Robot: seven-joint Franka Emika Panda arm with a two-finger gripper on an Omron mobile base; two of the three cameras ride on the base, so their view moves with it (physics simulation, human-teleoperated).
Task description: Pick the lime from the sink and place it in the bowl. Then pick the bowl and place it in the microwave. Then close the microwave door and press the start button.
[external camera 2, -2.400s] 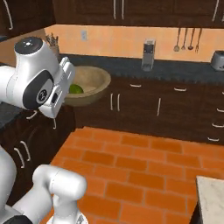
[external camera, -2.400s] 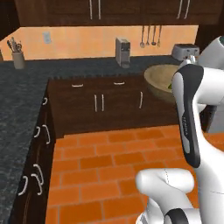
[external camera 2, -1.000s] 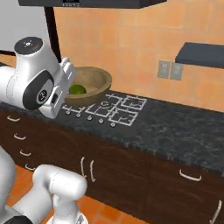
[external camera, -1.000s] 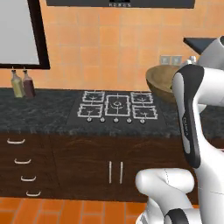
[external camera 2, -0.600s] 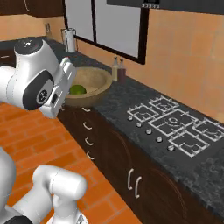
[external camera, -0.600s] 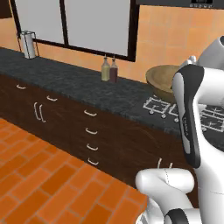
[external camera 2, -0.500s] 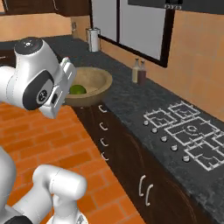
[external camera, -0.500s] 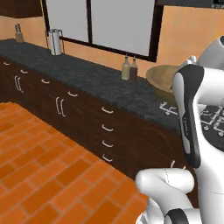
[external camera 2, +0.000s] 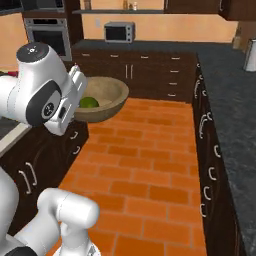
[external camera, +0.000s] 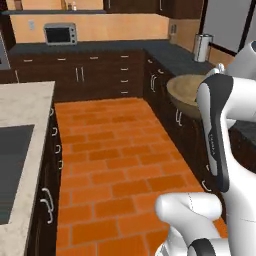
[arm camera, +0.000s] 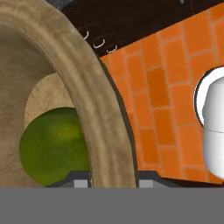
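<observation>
Holding the bowl (external camera 2: 100, 99) aloft by its rim, the gripper (arm camera: 113, 177) is clamped on the wooden wall: in the hand view the thick light-brown rim runs straight down between the two finger tips at the bottom edge. The jaws stand part-closed with the rim between them.

The lime (external camera 2: 88, 102) lies inside the bowl, on its floor near the wall on the gripper's side. In the hand view the lime (arm camera: 54, 146) shows as a glossy green ball resting against the pale inner bottom, just left of the rim.

In the right base view the bowl hangs clear of any desk, above the orange brick floor (external camera 2: 150, 165), with the white arm's wrist covering its left edge. In the left base view the bowl (external camera: 186, 92) shows at the right, partly hidden behind the white forearm, in front of dark cabinet fronts.

Surroundings: a dark speckled desk (external camera 2: 230, 85) runs along the right side of the right base view, with a steel canister (external camera 2: 250, 55) on it. A small steel appliance with a dark window (external camera 2: 119, 32) sits on the far desk against the orange wall. A built-in oven (external camera 2: 46, 35) stands at the upper left of that view. A pale stone desk (external camera: 27, 107) occupies the left of the left base view, with a dark recessed basin (external camera: 10, 170) set in it.
</observation>
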